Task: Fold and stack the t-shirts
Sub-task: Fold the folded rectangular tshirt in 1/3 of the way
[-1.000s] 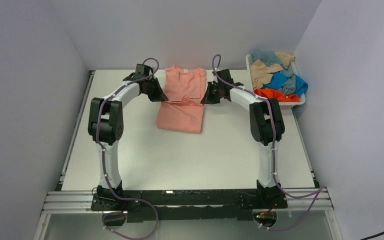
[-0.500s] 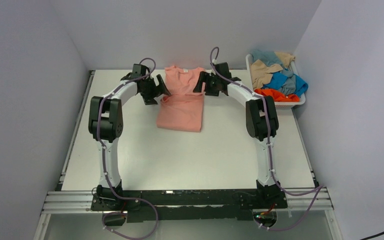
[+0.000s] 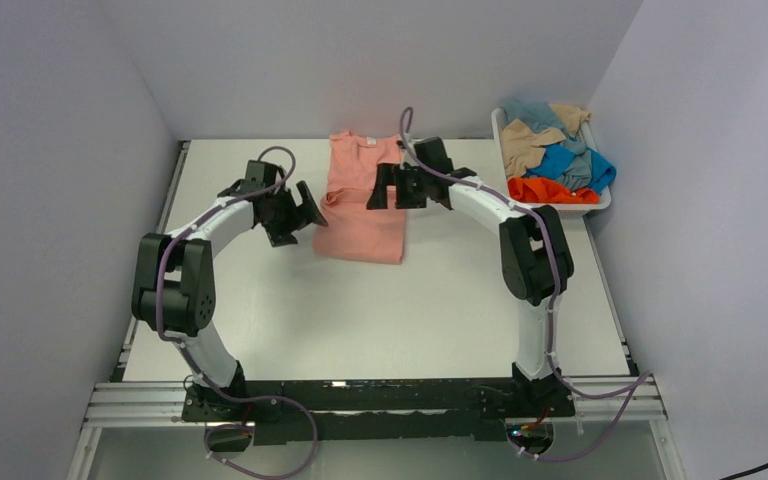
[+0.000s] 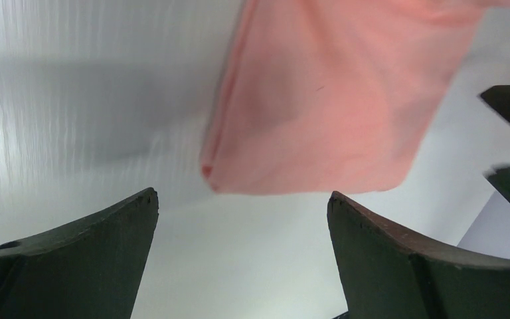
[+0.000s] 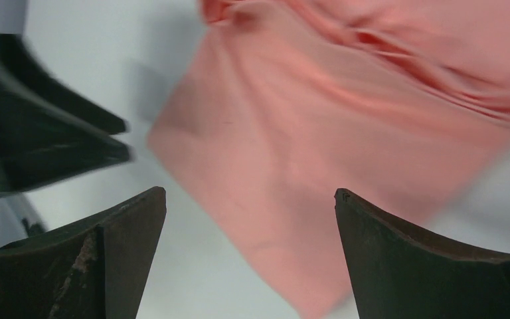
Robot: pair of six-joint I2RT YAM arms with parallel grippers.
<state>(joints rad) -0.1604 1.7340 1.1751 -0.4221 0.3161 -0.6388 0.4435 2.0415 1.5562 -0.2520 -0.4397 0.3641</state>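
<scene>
Top external view: the salmon pink t-shirt lies flat on the table, its long axis running away from the arm bases, its near half doubled over. The left gripper hangs just off the shirt's left edge, level with the doubled part, fingers spread and empty. The right gripper hovers over the shirt's right side, close to its middle, also spread and holding nothing, so it looks the nearer of the two to cloth. Seen from the left wrist, the shirt's near left corner sits just ahead of the fingertips, between them. Seen from the right wrist, cloth fills the space ahead of the open fingers. Any next fold probably turns on both reaching the shirt's left edge. Right of the shirt, the white basket holds the other t-shirts.
</scene>
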